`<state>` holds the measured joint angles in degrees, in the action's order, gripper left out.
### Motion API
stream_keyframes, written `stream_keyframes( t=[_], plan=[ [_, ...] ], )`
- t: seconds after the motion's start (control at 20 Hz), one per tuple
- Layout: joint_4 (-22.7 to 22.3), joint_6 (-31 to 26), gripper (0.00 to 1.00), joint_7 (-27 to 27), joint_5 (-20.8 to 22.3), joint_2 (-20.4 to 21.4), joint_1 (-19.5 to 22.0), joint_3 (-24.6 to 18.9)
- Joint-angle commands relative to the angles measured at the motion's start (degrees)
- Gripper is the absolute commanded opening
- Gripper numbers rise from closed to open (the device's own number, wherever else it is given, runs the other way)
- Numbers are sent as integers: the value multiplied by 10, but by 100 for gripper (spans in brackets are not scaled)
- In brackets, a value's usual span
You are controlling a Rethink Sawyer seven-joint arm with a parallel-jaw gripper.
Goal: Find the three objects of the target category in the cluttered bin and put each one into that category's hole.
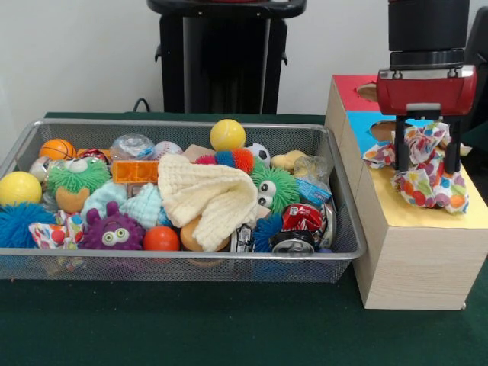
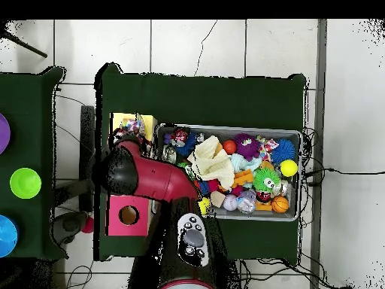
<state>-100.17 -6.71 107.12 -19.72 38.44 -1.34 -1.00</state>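
My gripper (image 1: 427, 156) hangs over the yellow top (image 1: 473, 217) of the pale wooden box, shut on a bunched white cloth with bright print (image 1: 424, 174). The cloth's lower folds rest on the yellow top and hide its hole. From overhead this cloth (image 2: 134, 124) lies on the yellow top, beside my arm. A second printed cloth (image 1: 53, 232) lies at the front left of the wire-mesh bin (image 1: 183, 124), next to a purple spiky toy. I see no third printed cloth.
The bin (image 2: 301, 173) is packed with balls, fuzzy toys, cans, a cream knitted cloth (image 1: 210, 194) and a mint knitted cloth (image 1: 126, 202). Behind the yellow top are the blue top's hole (image 1: 381, 130) and the red top's hole (image 1: 367, 91). The pedestal (image 1: 221, 57) stands behind the bin.
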Motion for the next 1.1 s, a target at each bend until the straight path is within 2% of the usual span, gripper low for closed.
stream_keyframes(
  t=[0.05, 0.6, 0.85, 1.1],
  plan=[
    [-42, -23, 100, 101, -4, -14, 19, -44],
    [-35, -45, 100, 89, -1, -5, 17, -38],
    [-21, -115, 100, 88, -9, 26, 12, -20],
    [-12, -153, 100, 87, -8, 41, 14, -14]
  ],
)
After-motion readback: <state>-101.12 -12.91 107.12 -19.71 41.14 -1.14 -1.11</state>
